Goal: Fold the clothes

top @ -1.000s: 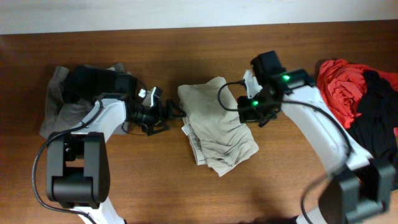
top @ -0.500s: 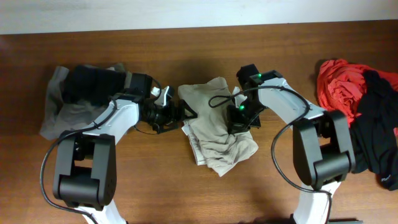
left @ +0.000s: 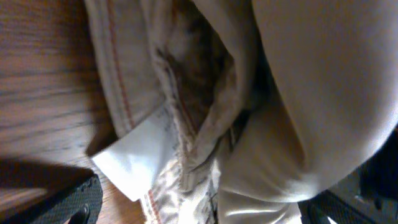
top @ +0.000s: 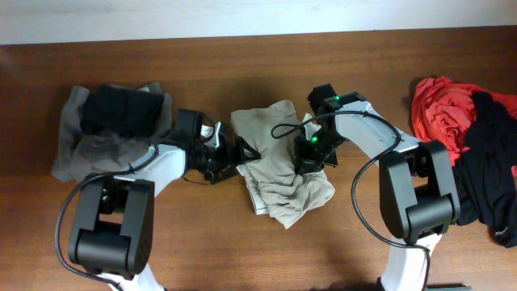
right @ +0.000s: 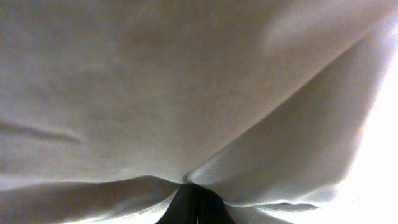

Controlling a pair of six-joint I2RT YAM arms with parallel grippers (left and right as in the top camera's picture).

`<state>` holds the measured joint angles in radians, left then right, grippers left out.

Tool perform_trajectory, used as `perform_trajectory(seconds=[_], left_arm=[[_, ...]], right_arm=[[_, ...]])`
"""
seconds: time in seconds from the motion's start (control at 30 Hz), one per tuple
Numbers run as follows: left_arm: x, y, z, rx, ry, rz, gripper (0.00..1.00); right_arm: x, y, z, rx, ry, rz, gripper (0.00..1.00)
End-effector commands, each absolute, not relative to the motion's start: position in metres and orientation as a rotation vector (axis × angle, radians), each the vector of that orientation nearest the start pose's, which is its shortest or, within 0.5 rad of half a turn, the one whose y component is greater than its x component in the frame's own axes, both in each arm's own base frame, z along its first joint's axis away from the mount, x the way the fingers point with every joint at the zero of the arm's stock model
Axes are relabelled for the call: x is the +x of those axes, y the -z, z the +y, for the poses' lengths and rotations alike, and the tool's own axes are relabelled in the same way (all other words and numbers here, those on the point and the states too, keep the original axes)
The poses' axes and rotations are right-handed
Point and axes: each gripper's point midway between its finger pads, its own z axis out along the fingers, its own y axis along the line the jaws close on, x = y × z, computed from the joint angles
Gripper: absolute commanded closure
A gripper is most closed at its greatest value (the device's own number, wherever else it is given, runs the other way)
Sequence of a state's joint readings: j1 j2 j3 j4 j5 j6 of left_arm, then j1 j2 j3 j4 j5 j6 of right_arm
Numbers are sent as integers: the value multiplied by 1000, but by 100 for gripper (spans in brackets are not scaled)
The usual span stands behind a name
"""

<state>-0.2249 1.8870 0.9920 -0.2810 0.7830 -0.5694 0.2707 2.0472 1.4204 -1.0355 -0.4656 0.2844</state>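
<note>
I judge this job about halfway done; the khaki shorts lie in the middle of the table, doubled over into a rough, lumpy packet with the lower edge splayed and wrinkled, so this fold is begun but not finished; my left gripper sits at their left edge with its jaws spread wide, holding nothing, and through its wrist camera I see the waistband seam and the white label just ahead of my fingers; my right gripper is pressed down on the right side of the shorts, clenched tight, and in its wrist view the cloth puckers to a point right at the tips, so I take it that I have a pinch of the fabric; to my left a grey garment lies spread with a black bundle on top, which I read as pieces already dealt with, though neither is very neat; at the far right a red garment and a black garment lie heaped together, crumpled and unfolded; counted: one pair of shorts, two pieces on the left, at least two on the right, where I cannot tell whether more hide in the heap; one label; two grippers.
</note>
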Motion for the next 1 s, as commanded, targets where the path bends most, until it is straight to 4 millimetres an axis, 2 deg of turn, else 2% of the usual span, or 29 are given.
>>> perform_trajectory(seconds=[0.0, 0.23, 0.37, 0.6, 0.8, 0.9, 0.97], left_arm=[[320, -13, -209, -362, 1299, 2860, 1], [328, -25, -237, -188, 1380, 2740, 1], [330, -27, -238, -175, 1386, 2725, 1], [347, -39, -244, -104, 1396, 2615, 1], [340, -37, -254, -79, 1392, 2637, 1], [336, -37, -259, -59, 1392, 2640, 7], [336, -37, -260, -54, 1395, 2641, 18]], right_arm=[[315, -12, 169, 70, -693, 3317, 96], [316, -12, 169, 69, -693, 3317, 96], [316, -12, 169, 69, -693, 3317, 96], [316, -12, 169, 69, -693, 3317, 96], [316, -12, 169, 69, -693, 3317, 96], [316, -12, 169, 68, -694, 3314, 96], [316, -12, 169, 67, -694, 3314, 96]])
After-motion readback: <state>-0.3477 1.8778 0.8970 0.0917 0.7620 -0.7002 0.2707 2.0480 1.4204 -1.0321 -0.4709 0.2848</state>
